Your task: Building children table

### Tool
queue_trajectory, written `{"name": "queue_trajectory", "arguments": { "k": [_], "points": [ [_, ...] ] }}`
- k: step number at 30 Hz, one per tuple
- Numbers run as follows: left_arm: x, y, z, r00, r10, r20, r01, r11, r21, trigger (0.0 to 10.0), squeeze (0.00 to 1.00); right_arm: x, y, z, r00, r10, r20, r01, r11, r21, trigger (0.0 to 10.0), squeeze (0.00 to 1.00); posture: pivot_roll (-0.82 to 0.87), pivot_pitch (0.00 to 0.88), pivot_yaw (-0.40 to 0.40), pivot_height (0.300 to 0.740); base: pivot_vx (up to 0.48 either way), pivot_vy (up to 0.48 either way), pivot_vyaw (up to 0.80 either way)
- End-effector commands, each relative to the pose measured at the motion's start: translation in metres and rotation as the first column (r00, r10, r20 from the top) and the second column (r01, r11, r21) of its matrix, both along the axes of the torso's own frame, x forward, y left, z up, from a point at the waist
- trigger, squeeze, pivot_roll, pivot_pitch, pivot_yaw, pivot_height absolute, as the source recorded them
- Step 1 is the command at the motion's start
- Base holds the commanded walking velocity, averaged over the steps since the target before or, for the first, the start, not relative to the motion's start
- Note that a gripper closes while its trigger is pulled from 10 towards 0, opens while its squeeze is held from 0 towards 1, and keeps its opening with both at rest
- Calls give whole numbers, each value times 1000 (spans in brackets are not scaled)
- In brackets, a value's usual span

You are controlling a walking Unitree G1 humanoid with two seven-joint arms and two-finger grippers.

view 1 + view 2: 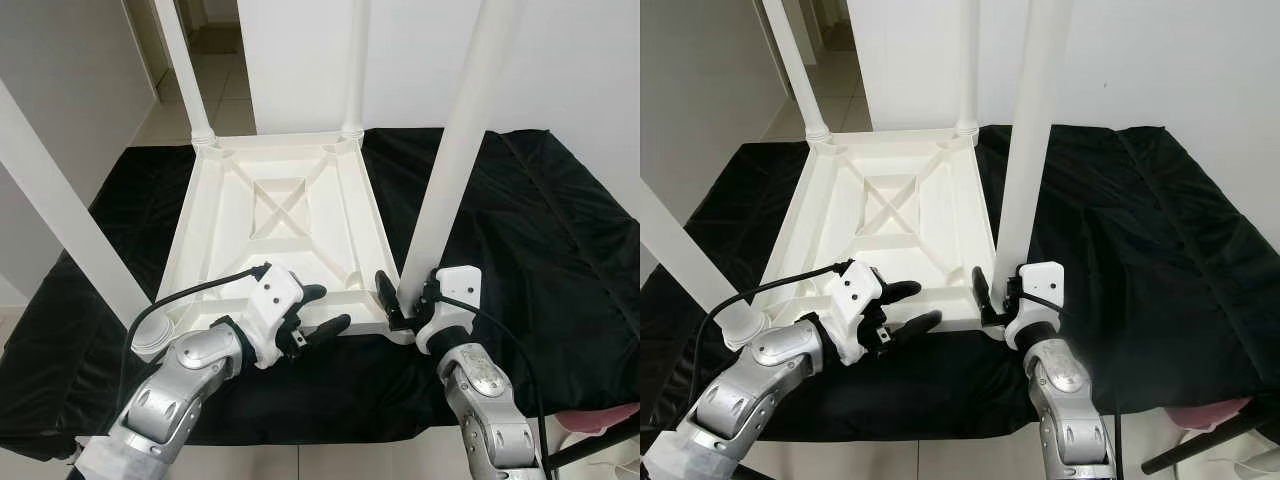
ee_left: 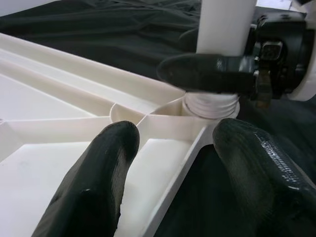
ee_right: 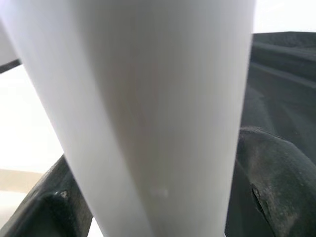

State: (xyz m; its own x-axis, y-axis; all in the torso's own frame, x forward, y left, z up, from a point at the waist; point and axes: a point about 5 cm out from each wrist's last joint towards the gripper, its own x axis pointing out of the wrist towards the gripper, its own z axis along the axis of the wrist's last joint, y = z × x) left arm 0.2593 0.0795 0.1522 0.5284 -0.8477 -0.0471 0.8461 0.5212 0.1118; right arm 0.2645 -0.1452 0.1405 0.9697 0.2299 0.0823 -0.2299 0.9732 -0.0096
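A white plastic table top [image 1: 290, 215] lies upside down on a black cloth [image 1: 530, 230]. Legs stand up from all its corners. My right gripper [image 1: 402, 300] is shut on the near right leg [image 1: 455, 150], low down by its threaded base [image 2: 210, 104]. In the right wrist view that leg [image 3: 148, 98] sits between the two black fingers [image 3: 276, 168]. My left gripper [image 1: 325, 312] is open at the top's front edge, just left of that corner. Its fingers [image 2: 94, 182] straddle the rim without holding anything.
The near left leg [image 1: 60, 210] slants up at the left and the two far legs [image 1: 185, 70] rise at the back. The cloth's front edge is close to my arms. A pink object [image 1: 600, 415] lies at the lower right. Tiled floor [image 1: 220, 90] shows beyond.
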Motion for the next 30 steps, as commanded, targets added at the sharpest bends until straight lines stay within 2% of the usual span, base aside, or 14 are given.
{"name": "queue_trajectory", "arguments": {
  "k": [1, 11, 12, 13, 20, 22, 23, 24, 26, 27, 30],
  "points": [
    [3, 3, 1, 998, 63, 5, -63, 998, -8, 10000, 0, 0, 3, -4, 999, 32, -4, -32, 999, -16, 10000, 0, -128, 5, 79, 740, 0, 0, 0],
    [6, 2, -1, 999, 39, 22, -40, 999, 26, 10000, 0, 0, 7, -5, 992, 124, 4, -124, 991, -41, 10000, 0, -128, 13, 89, 740, 0, 0, 0],
    [3, 2, -3, 1000, 8, 25, -9, 999, 54, 10000, 0, 1, 6, -3, 974, 225, 9, -223, 972, -77, 10000, 0, -100, 13, 91, 740, 0, 0, 0],
    [1, 2, -5, 1000, -8, 19, 7, 998, 62, 10000, 0, 1, 5, -3, 966, 259, 9, -257, 962, -93, 10000, 0, -100, 13, 91, 740, 0, 0, 0],
    [-5, 0, -7, 1000, -29, 7, 28, 997, 65, 10000, 0, 2, 3, -2, 952, 307, 6, -304, 945, -120, 10000, 0, -79, 20, 84, 740, 0, 0, 0],
    [-15, -4, -12, 999, -48, -16, 49, 997, 66, 10000, 0, 5, -1, -4, 931, 364, -12, -361, 919, -158, 10000, 0, -62, 29, 74, 740, 0, 0, 0],
    [-15, -4, -12, 999, -48, -16, 49, 997, 66, 10000, 0, 5, -1, -4, 931, 364, -12, -361, 919, -158, 10000, 0, -62, 29, 74, 740, 0, 0, 0],
    [-20, -6, -14, 998, -52, -26, 54, 996, 67, 10000, 0, 8, -5, -5, 917, 399, -31, -397, 897, -195, 9882, 0, -54, 32, 71, 740, 0, 0, 0],
    [-21, -6, -15, 998, -52, -28, 54, 996, 67, 10000, 0, 9, -7, -6, 914, 405, -36, -403, 893, -201, 9882, 0, -54, 32, 71, 740, 0, 0, 0],
    [-22, -6, -14, 998, -53, -30, 55, 996, 67, 10000, 0, 10, -9, -5, 909, 415, -41, -414, 886, -209, 4824, 0, -52, 32, 69, 740, 0, 0, 0],
    [-23, -5, -14, 998, -55, -29, 56, 996, 68, 10000, 0, 12, -11, -6, 905, 423, -48, -423, 880, -217, 4824, 0, -48, 26, 65, 740, 0, 0, 0]
  ]
}}
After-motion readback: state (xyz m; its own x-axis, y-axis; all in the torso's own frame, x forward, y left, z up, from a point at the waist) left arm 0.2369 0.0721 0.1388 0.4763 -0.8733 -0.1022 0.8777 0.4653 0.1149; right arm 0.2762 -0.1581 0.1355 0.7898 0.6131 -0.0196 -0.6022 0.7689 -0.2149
